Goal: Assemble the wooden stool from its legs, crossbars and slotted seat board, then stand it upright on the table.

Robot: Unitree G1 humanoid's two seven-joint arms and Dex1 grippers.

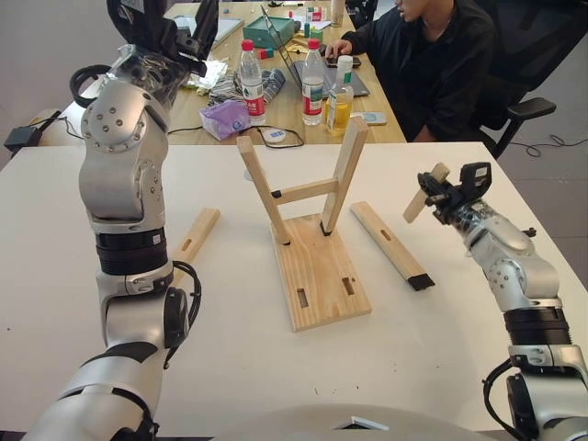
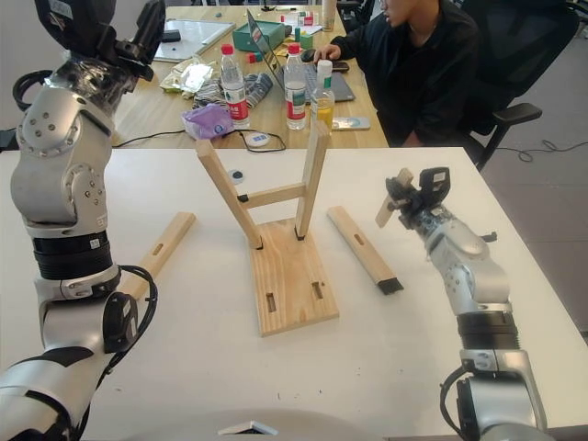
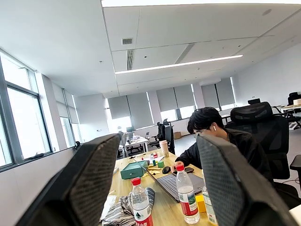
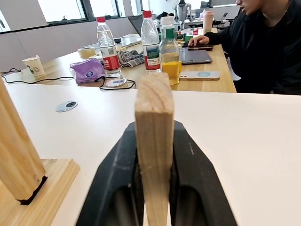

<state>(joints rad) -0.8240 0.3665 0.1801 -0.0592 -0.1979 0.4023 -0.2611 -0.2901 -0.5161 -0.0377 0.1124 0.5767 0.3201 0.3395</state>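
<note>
Wooden crossbar (image 1: 421, 202), likely light and stiff, is pinched by its flat faces in the right hand (image 1: 437, 189), three o'clock from the seat board (image 1: 322, 271) on the tabletop (image 1: 413, 354); the left hand (image 3: 157, 141) is spread, up at ten.

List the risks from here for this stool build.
1. The standing legs lean in the seat board; a knock may pull them out.
2. The right gripper pinches the loose crossbar between two fingers; it could twist on insertion.
3. The left gripper is raised away, so nothing steadies the board.
</note>
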